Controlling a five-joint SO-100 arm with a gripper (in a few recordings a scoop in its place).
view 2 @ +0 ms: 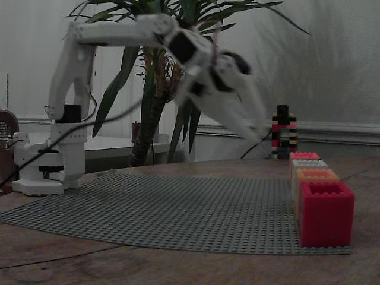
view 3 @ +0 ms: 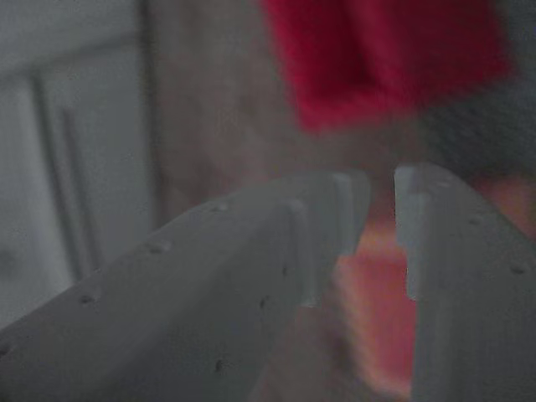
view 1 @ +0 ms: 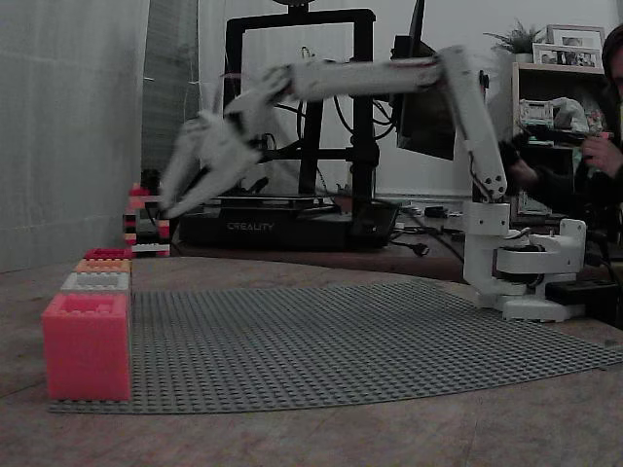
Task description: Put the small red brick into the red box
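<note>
Hovering claw [view 3: 382, 209] (narrow gap, nothing gripped), red box [view 3: 381, 59] blurred just beyond its tips.

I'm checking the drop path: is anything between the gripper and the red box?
Nothing visible does. The gripper hangs in open air, the red box ahead of it in the wrist view. The striped brick tower stands off the mat.

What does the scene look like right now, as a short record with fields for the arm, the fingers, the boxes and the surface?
arm: white, stretched out over the far end of the box row, blurred
fingers: tips slightly apart, nothing seen between them
gripper: above the row's far end
boxes: four in a row at the baseplate edge
red box: nearest this camera
pink-coral box: at the opposite end
baseplate: grey, studded
small red brick: cannot tell where
</note>
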